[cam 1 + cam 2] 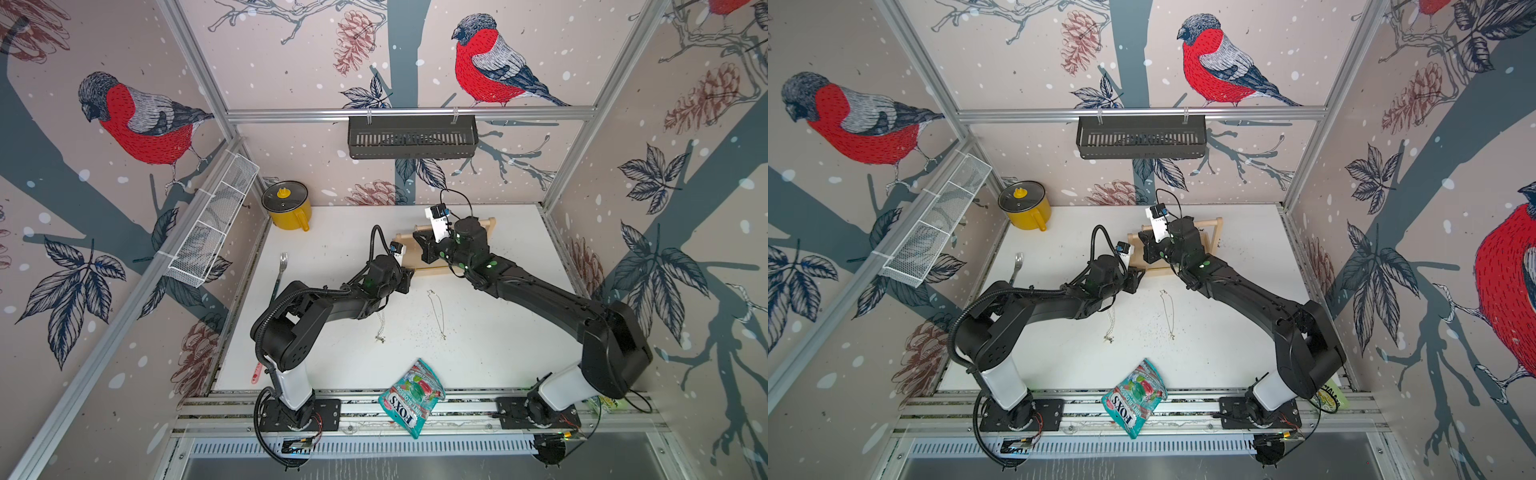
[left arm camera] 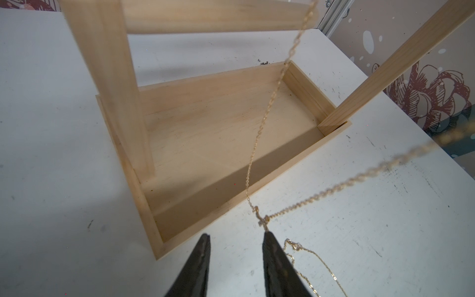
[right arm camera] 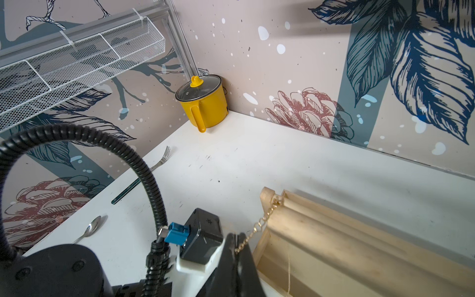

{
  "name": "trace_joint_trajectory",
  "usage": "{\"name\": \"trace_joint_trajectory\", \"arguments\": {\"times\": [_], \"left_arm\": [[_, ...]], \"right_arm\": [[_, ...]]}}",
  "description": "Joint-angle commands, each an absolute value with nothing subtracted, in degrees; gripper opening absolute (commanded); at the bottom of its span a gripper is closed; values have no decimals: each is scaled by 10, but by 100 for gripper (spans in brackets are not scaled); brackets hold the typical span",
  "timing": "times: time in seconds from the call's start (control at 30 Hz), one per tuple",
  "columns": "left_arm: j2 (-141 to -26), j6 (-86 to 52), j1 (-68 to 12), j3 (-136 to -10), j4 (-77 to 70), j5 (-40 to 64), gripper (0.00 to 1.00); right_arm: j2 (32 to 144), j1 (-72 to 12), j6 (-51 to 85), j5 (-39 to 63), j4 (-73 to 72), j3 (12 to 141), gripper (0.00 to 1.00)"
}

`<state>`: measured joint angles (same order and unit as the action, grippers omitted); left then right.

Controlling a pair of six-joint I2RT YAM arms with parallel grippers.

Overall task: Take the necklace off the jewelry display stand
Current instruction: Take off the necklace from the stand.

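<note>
The jewelry display stand is pale wood with a rimmed tray, two posts and a dowel crossbar; it also shows in both top views. A gold necklace runs taut from the crossbar down to a small pendant. A second, blurred strand leads off sideways. My left gripper is open just outside the tray, and the pendant touches the tip of one finger. My right gripper is shut on the necklace chain beside the crossbar's end.
Two other chains lie on the white table in front of the stand, one close to my left fingers. A candy bag sits at the front edge. A yellow pot, a fork and a spoon lie to the left.
</note>
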<state>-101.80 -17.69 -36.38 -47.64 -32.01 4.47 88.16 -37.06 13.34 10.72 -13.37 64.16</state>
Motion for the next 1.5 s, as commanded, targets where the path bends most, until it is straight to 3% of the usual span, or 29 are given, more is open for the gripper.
{"name": "trace_joint_trajectory", "arguments": {"times": [0.0,0.17,0.47,0.77,0.97,1.47], "left_arm": [[-1018,-182,-362,-473,-365,70,36],[-1025,-183,-362,-481,-367,75,44],[-1049,-184,-361,-505,-366,80,48],[-1070,-193,-361,-521,-369,93,26],[-1070,-198,-361,-516,-380,119,0],[-1001,-222,-361,-435,-423,156,0]], "right_arm": [[879,-371,130,112,-148,647,0],[880,-371,130,113,-148,648,0],[880,-371,131,116,-148,651,0],[875,-371,130,116,-147,649,0],[875,-370,130,114,-148,647,0],[850,-372,133,105,-152,631,0]]}}
